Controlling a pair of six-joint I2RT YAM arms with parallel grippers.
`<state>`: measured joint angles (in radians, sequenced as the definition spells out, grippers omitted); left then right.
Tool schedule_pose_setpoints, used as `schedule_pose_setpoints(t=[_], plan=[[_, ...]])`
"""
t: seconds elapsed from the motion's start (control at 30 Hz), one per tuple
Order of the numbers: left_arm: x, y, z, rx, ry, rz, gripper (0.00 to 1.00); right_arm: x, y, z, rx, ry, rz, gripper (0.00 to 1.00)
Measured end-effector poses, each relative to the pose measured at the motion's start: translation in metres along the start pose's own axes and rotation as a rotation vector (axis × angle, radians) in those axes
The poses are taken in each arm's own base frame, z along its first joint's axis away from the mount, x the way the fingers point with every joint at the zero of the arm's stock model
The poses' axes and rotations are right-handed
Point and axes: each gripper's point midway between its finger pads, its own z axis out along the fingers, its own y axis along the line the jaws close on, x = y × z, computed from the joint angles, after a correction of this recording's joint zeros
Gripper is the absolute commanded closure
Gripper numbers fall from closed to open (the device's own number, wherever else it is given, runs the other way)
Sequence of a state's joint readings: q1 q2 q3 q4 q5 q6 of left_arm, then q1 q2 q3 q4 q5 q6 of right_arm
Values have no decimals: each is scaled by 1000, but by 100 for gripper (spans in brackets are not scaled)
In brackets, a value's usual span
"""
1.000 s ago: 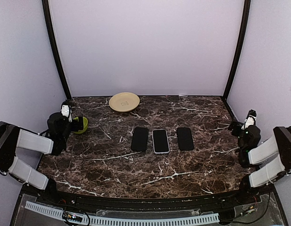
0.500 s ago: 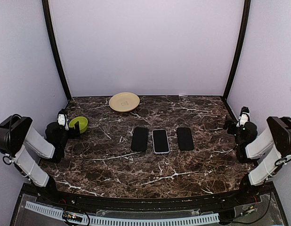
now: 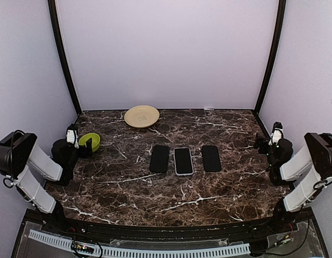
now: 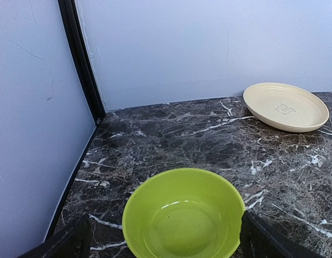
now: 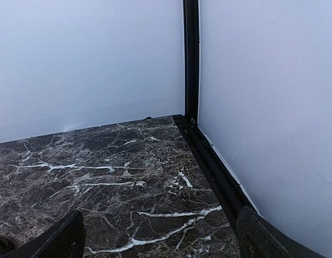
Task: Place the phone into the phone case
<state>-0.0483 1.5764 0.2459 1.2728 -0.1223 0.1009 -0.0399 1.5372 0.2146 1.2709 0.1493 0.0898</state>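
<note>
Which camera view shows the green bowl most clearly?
The left wrist view: the green bowl fills the foreground, with its empty inside visible. The top external view shows it only small, at the table's left side. The right wrist view does not show it.

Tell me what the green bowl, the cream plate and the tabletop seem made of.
Green bowl: probably plastic, smooth and glossy, with sharp highlights inside.
Cream plate: ceramic or melamine, satin sheen, faint centre mark.
Tabletop: dark marble look with white veins; stone or laminate, cannot tell.

Soft, even light fills every view, and shadows are faint. The marble bench [image 3: 171, 193] shows mild sheen. All three pictures are sharp, without blur.
</note>
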Motion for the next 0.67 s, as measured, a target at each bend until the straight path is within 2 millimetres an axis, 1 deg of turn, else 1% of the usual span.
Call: schedule_pose_setpoints(t=[0.1,0.27,0.4,0.67], plan=[[0,0,0,-1,0,-5,1,0,0,0,0,0,-1,2],[-2,9,0,-52,-7,-29,1,0,1,0,-5,0,-3,2],[-2,14,0,-79,-6,-39,1,0,6,2,-34,6,-12,1],[-1,16,-1,-90,-4,-45,1,1,11,3,-63,13,-27,1]])
